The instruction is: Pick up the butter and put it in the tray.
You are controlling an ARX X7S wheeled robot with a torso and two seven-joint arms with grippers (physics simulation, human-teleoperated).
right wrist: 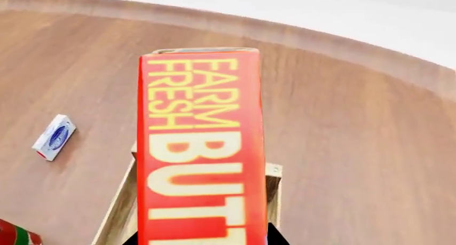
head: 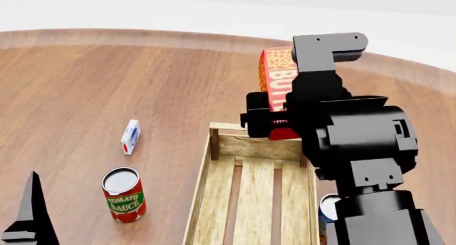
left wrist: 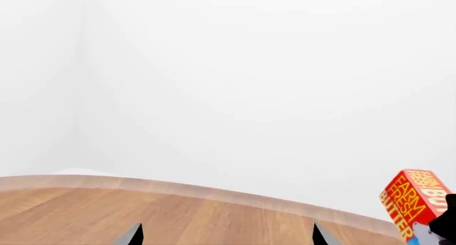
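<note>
Butter [head: 278,79] | clamped in right tool [head: 274,119] | above tray [head: 253,197] end

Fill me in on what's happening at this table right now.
The right gripper holds the butter up off the table, above the far end of the tray, so the box is picked up but not yet put in. The left gripper is open and holds nothing, low over the wooden table. A tomato sauce can and a small white carton stand on the table to the tray's left.
</note>
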